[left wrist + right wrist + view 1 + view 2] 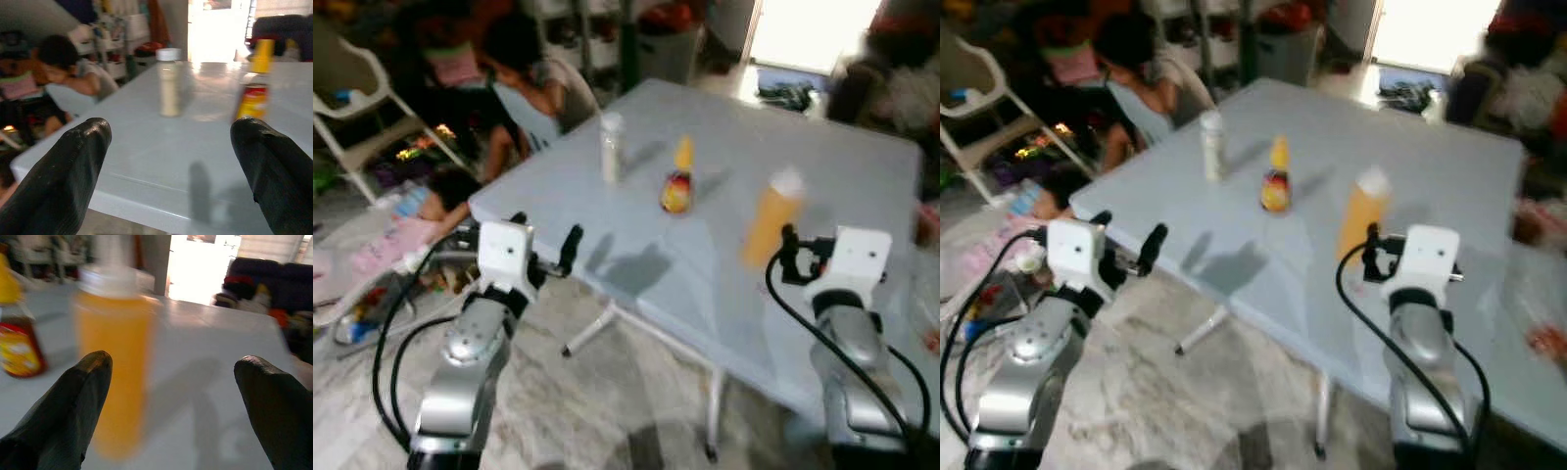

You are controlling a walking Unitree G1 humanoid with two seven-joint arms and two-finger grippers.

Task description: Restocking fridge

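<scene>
The pick-up stage of restocking is judged to be in hand — nothing is grasped yet. A large pale blue surface [862, 196] carries three items: an orange juice bottle [771, 227] nearest the right arm, a yellow-capped sauce bottle [677, 179] at the middle, and a small white-capped jar [612, 147] beyond it. The right end effector [173, 401] is held with its fingers apart, the juice bottle standing just ahead and off-centre between them; a sideways correction and an advance are called for before closing. The left end effector [176, 171] is likewise spread wide, at the near edge, facing jar and sauce bottle. A seated person [524, 73] is seen behind. Labels are blurred — no fridge can be made out.
</scene>
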